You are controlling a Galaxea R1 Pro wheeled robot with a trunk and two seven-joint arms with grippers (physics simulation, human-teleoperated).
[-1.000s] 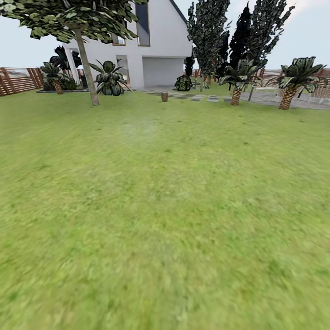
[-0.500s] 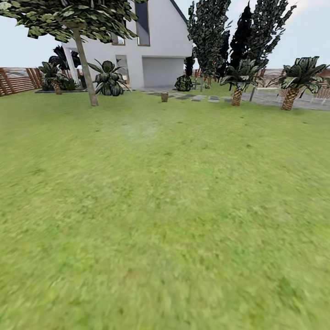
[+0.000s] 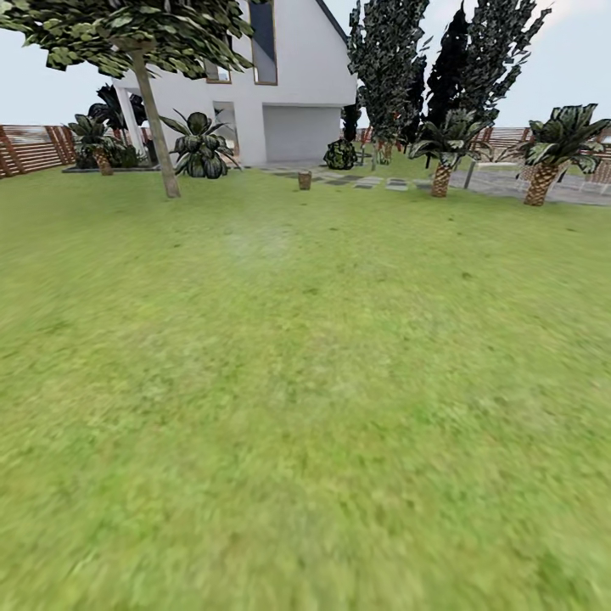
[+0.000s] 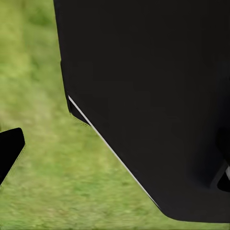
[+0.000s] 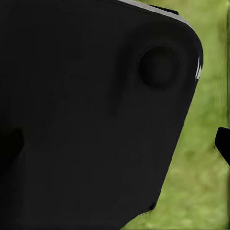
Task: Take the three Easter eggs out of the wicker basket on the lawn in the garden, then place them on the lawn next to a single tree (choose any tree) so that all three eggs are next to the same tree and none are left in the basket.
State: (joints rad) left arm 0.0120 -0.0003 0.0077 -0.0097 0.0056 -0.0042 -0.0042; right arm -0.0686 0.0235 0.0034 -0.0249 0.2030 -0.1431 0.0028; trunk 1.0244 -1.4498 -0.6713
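From the head camera I am looking across a wide lawn (image 3: 305, 407) toward a white house (image 3: 288, 85). Far off, where the grass meets the grey stepping-stone slabs (image 3: 369, 182), stands a small brown object that I take to be the wicker basket (image 3: 305, 179); it is too small for me to make out any eggs in it. To its left, well apart from it, a tree (image 3: 157, 127) with a pale straight trunk rises from the grass under a leafy crown. A broad-leaved bush (image 3: 201, 148) sits just beyond it by the house wall. Tall dark narrow trees (image 3: 441, 68) stand to the right of the house, with two short palms (image 3: 543, 161) in front of them. A brown slat fence (image 3: 34, 148) closes the left edge of the garden.

On the left wrist camera a large black body of the robot (image 4: 153, 96) covers most of the frame, with blurred grass beside it. The right wrist camera gives the same: black housing (image 5: 91, 115) over grass. I cannot tell how either arm's fingers are set.
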